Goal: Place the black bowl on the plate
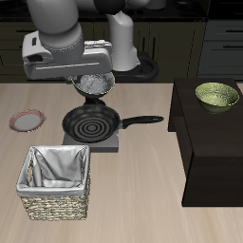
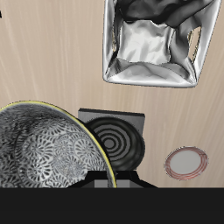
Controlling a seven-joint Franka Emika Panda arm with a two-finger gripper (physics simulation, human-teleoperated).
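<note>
1. The pale wooden tabletop (image 1: 133, 180) carried everything in the scene, and a dark, low cabinet-like block (image 1: 214, 142) stood on it at about three o'clock from its middle.
2. The white and grey robot arm (image 1: 66, 43) reached over the tabletop's back part, with its end effector (image 1: 93, 84) at about twelve o'clock from the frying pan.
3. A woven wicker basket with a crumpled silvery-white cloth lining (image 1: 55, 180) sat at about seven o'clock from the pan, near the front edge.
4. The black round frying pan with spiral markings (image 1: 91, 123) rested on a grey square stand (image 1: 106, 144), its dark handle pointing toward three o'clock.
5. An olive-green patterned bowl (image 1: 217, 95) stood on top of the dark block, well apart from the other things.
6. The small round black bowl with a pale grey speckled inside (image 1: 93, 84) hung in the air above the pan's back edge, lifted clear of the tabletop; the wrist view showed it close up (image 2: 39, 144), gripped at its rim by the closed end effector.
7. The small flat round plate with a whitish centre and pinkish-red rim (image 1: 27, 120) lay on the tabletop at nine o'clock from the pan, apart from it and bare; in the wrist view (image 2: 185, 162) it lay beside the pan's stand.
</note>
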